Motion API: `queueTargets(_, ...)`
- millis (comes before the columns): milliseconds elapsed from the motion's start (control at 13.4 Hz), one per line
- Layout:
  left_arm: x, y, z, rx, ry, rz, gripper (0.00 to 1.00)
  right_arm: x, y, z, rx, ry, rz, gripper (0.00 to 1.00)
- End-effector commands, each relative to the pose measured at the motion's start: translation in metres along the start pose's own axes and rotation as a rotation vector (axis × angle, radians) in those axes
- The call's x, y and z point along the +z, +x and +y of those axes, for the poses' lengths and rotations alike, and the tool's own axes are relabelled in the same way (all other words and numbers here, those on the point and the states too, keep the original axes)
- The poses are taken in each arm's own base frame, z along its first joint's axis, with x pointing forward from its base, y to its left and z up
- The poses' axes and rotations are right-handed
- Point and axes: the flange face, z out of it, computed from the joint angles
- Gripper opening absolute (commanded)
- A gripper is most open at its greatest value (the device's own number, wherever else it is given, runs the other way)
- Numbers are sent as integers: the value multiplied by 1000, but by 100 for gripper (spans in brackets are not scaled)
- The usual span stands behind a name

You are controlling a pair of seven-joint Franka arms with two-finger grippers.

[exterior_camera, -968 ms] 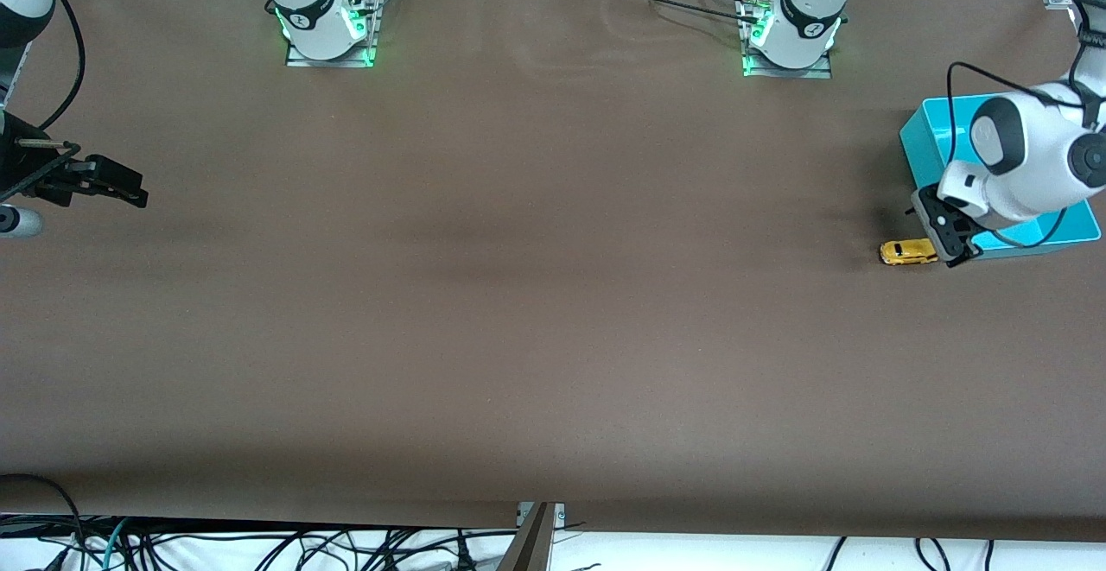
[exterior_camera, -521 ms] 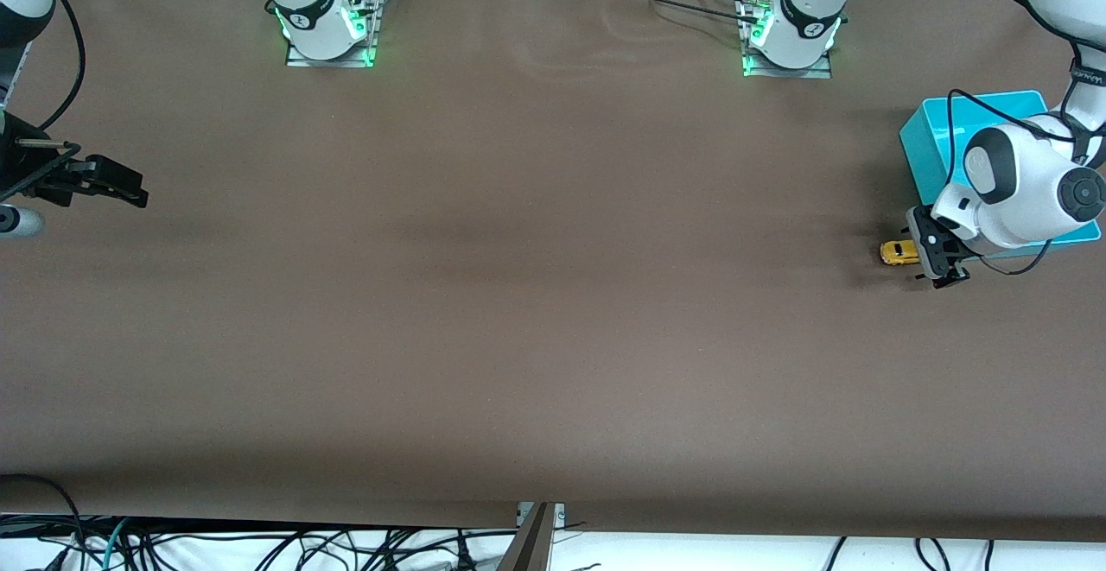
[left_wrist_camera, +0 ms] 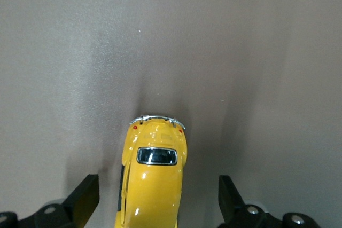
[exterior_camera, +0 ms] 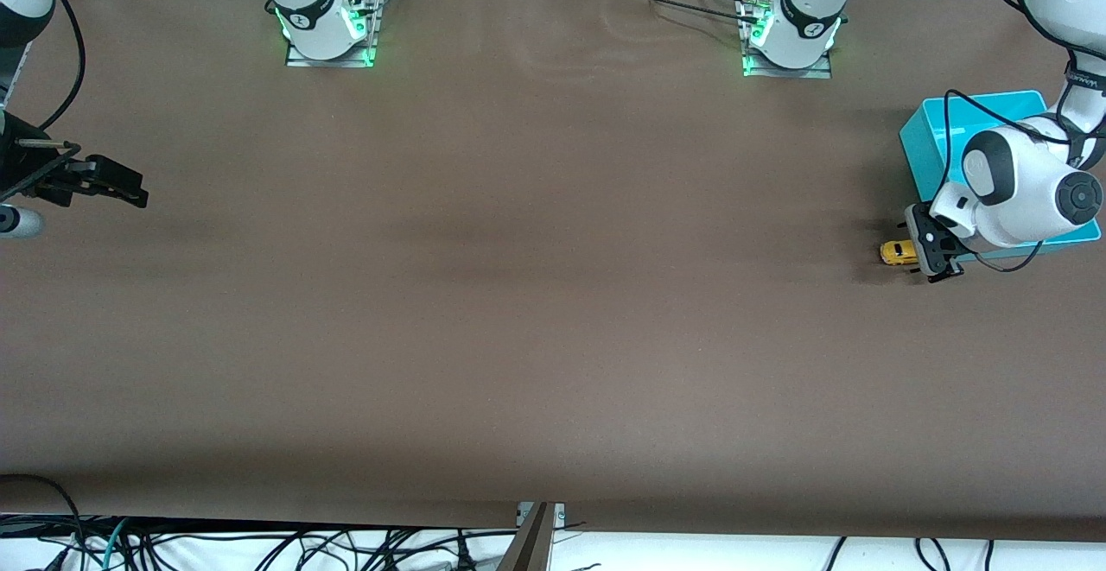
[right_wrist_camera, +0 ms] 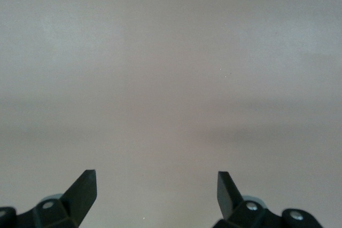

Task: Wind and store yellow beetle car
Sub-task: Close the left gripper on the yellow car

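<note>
The yellow beetle car [exterior_camera: 897, 252] stands on the brown table near the left arm's end, its rear window facing up in the left wrist view [left_wrist_camera: 153, 182]. My left gripper [exterior_camera: 924, 254] is low over the car's end nearest the teal bin, hiding that part in the front view. It is open, one finger [left_wrist_camera: 84, 198] on each side of the car [left_wrist_camera: 158, 200] with a gap at both flanks. My right gripper [exterior_camera: 121, 184] waits open at the right arm's end of the table, with only bare table between its fingers [right_wrist_camera: 157, 191].
A teal bin [exterior_camera: 921, 149] stands beside the car, a little farther from the front camera, partly covered by the left arm. The two arm bases [exterior_camera: 328, 31] [exterior_camera: 788, 35] stand along the table's edge farthest from the front camera. Cables [exterior_camera: 259, 545] hang below the near edge.
My left gripper has dropped lower and slid over the car, so less of the car shows in the front view. The car and the right arm have stayed put.
</note>
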Motion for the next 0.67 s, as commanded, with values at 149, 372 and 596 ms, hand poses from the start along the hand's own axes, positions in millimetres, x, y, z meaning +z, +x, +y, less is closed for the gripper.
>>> queueTargets(149, -24, 5, -2, 44, 4, 9, 0, -5, -5, 1, 10, 17, 8, 100)
queueTargets(372, -55, 10, 2, 42, -6, 16, 0, -5, -5, 1, 10, 16, 8, 100)
queueTargets(596, -109, 30, -1, 56, -26, 36, 0, -5, -5, 1, 10, 16, 8, 100)
